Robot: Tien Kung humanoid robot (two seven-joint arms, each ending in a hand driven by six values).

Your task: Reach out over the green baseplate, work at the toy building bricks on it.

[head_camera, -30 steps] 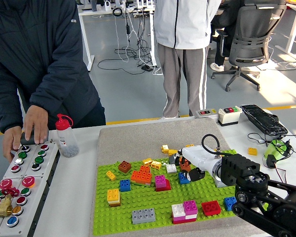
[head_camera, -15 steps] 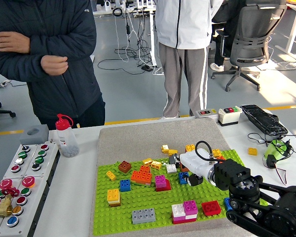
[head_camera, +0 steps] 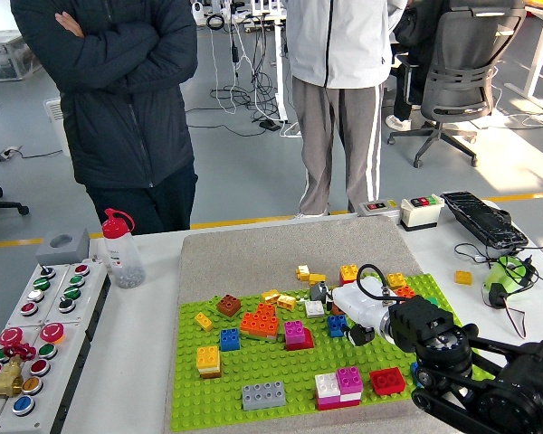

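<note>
Because the toy building bricks (head_camera: 262, 323) are small, hard plastic blocks, we judge them light, rigid and fairly slick on their smooth side walls. The studded tops give little to squeeze, so we would pinch a brick across 2 opposite flat sides. Any brick pressed onto the studs of the green baseplate (head_camera: 281, 371) will likely resist a straight pull and may come free more easily with a slight tilt. The baseplate itself looks thin and could lift with a stuck brick.

The bricks lie scattered over the baseplate, which sits on a grey mat (head_camera: 253, 249) toward the near edge of the white surface (head_camera: 136, 362), right of its middle. We see orange, yellow, blue, brown, magenta, red, white and grey pieces. Some are stacked, such as a magenta and white pair near the near edge and a yellow brick on an orange base toward the left.

Our right hand (head_camera: 348, 312) reaches in from the near right corner over the far right part of the plate, among a cluster of small bricks. We cannot tell whether it is closed on one. Our left arm is out of view.

A person (head_camera: 118, 99) stands at the far left edge with arms folded.
</note>
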